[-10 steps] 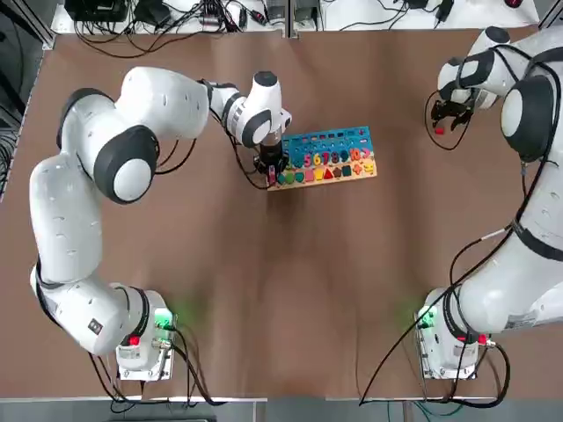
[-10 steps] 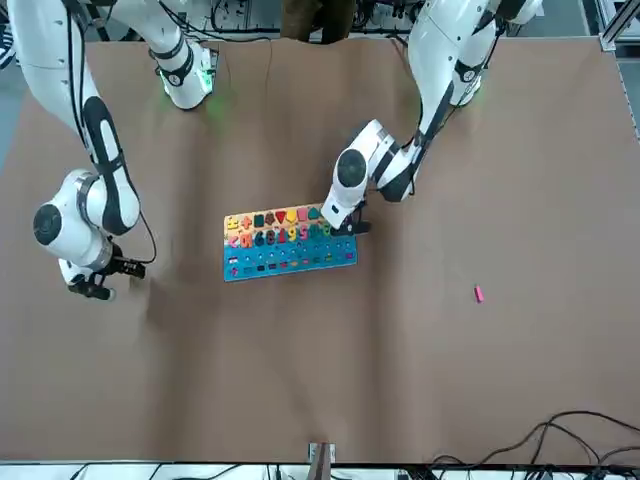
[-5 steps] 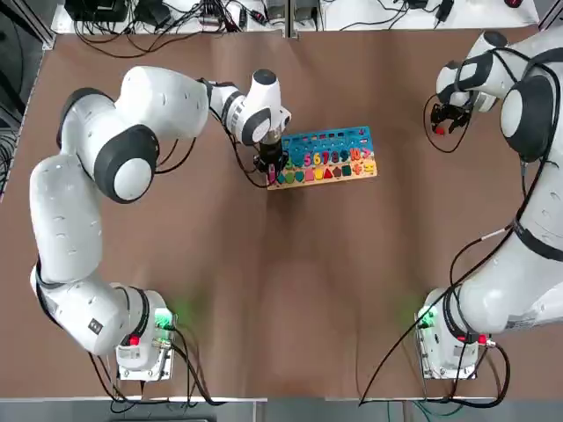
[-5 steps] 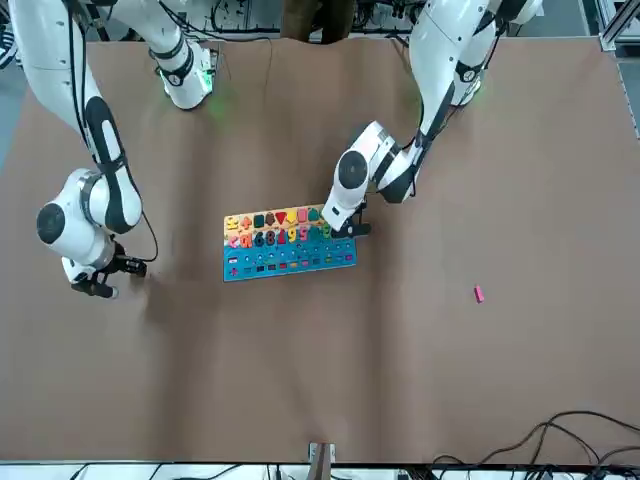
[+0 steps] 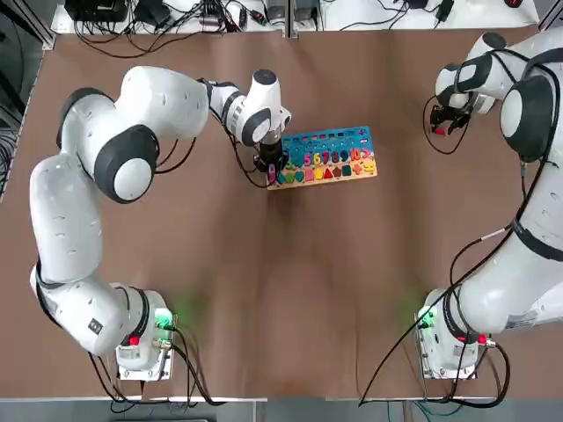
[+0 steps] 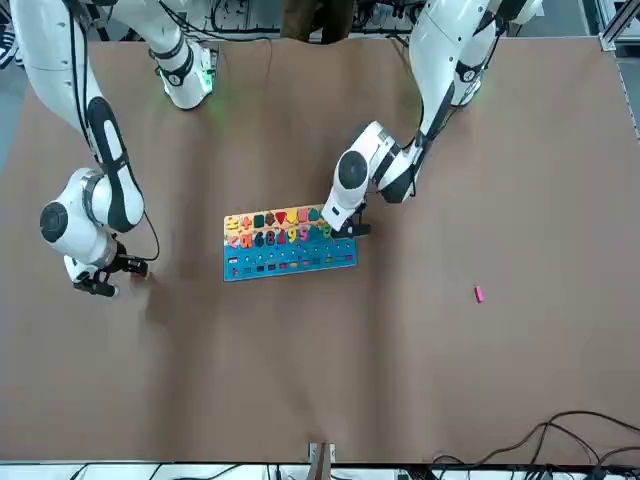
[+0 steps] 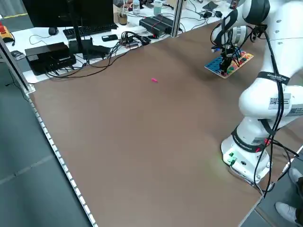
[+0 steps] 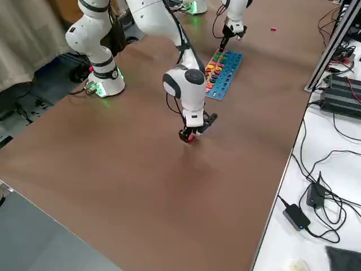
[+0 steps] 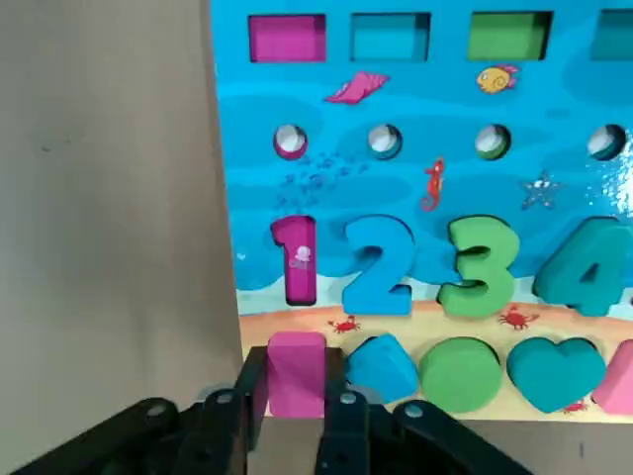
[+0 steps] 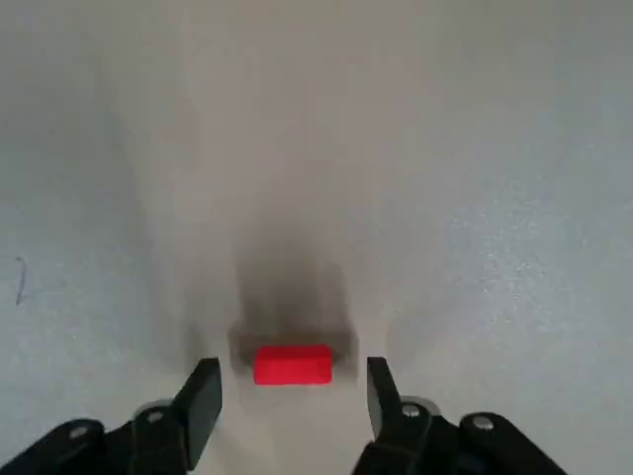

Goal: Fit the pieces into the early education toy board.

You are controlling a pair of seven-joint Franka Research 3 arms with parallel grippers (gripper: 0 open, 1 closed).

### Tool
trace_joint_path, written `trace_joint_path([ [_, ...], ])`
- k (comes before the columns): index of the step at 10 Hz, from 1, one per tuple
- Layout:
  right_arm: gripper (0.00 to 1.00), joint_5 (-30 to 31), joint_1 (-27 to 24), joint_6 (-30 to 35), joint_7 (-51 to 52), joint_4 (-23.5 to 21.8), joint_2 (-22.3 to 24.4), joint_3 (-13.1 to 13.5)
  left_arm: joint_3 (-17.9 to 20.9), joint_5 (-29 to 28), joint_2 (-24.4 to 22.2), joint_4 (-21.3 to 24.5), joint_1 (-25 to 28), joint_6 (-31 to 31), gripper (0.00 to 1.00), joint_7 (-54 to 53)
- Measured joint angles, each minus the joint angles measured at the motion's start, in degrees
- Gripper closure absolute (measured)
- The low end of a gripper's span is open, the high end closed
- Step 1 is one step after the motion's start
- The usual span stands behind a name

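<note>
The early education toy board (image 5: 339, 138) lies at mid table, also seen in the front view (image 6: 290, 264). My left gripper (image 5: 271, 167) stands at the board's left end. In the left wrist view the left gripper (image 9: 296, 384) is shut on a pink rectangular piece (image 9: 296, 362), held over the tan strip (image 9: 495, 319) beside a blue shape. My right gripper (image 5: 437, 128) is far right near the table's back. Its fingers straddle a red piece (image 10: 292, 364) lying on the table, with a gap on each side. Another pink piece (image 6: 478, 293) lies alone on the table.
Cables and electronics (image 7: 94, 42) sit on the bench beyond the table's back edge. Brown table surface (image 5: 290, 281) spreads between the board and the arm bases. The loose pink piece (image 7: 154, 80) lies well away from both grippers.
The right gripper's fingers have narrowed toward the red piece, and that hand has shifted slightly. The left gripper and its pink piece have not moved.
</note>
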State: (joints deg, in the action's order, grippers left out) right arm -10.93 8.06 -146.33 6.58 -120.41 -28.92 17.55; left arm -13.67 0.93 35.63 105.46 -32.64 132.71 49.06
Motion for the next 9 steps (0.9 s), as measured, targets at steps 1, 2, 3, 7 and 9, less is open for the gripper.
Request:
trace_joint_path([
  [1,0.34,0.0,0.0,-0.03,0.0,-0.02,0.0,0.0,0.0,0.0,0.01,0.0,0.0,0.0,0.74,0.0],
  [2,0.36,0.0,0.0,-0.03,0.0,-0.06,0.0,0.0,0.0,0.0,0.02,-0.01,0.0,0.0,0.74,0.0],
  [3,0.38,0.0,0.0,-0.28,0.0,-0.22,0.0,0.0,0.0,0.0,0.02,-0.01,0.0,0.0,0.74,0.0],
  [7,0.45,0.0,0.0,-2.19,-0.01,-1.59,-0.01,-0.01,-0.01,0.0,0.02,-0.01,-0.02,-0.05,0.74,0.0],
  [9,0.45,0.0,0.04,-2.16,-0.02,-1.61,0.0,-0.07,-0.03,0.0,0.02,-0.01,-0.04,-0.1,0.74,0.0],
])
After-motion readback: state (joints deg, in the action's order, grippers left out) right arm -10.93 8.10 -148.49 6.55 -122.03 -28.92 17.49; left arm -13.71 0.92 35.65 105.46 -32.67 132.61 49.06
